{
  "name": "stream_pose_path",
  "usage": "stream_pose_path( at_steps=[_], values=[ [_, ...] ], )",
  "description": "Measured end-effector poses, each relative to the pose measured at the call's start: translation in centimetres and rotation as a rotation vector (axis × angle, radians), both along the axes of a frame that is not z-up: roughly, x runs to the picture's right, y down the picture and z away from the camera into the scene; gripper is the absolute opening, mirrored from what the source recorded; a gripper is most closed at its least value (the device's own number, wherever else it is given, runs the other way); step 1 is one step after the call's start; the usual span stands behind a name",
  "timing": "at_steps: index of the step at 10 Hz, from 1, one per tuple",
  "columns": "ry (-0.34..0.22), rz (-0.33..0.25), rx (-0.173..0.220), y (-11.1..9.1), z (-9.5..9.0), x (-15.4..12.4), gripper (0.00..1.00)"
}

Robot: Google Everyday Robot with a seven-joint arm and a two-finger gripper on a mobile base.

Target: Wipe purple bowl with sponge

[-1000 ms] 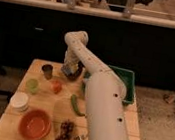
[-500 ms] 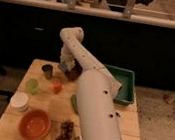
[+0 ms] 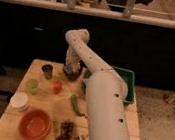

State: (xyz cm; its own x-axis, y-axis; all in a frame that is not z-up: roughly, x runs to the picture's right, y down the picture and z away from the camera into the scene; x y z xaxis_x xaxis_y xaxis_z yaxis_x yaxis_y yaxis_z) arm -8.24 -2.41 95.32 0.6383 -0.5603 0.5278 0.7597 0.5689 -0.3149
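The white arm [image 3: 102, 105] rises from the near right corner of the table [image 3: 35, 70], bends at the far edge and points down. This sets the end effector [image 3: 71, 70] just right of the dark cup [image 3: 47, 70], at the back of the table. I cannot tell whether the end effector is open or closed. The purple bowl [image 3: 76, 76] shows as a dark round shape directly below it, also just right of the dark cup. A blue-grey patch that looks like the sponge [image 3: 69, 72] is on the end effector and moves with it. Whether it touches the bowl is unclear. Nearer the camera than the dark cup stand a small green cup [image 3: 32, 85] and a small orange thing [image 3: 56, 86]. Nearer still are a white round container [image 3: 19, 101] and the large orange bowl [image 3: 35, 125]. A long green vegetable [image 3: 77, 105] and a dark clustered thing [image 3: 65, 131] lie nearer and to the right of the dark cup. The green tray [image 3: 127, 84] sits well to its right, partly hidden by the arm.
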Motion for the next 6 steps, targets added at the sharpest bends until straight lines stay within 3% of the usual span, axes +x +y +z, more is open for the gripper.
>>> stream_pose_path(
  at_steps=[4, 6],
  values=[
    [0.008, 0.001, -0.008, -0.5, 0.5, 0.0, 0.00],
    [-0.014, -0.019, -0.015, -0.5, 1.2, -1.9, 0.00]
  ],
)
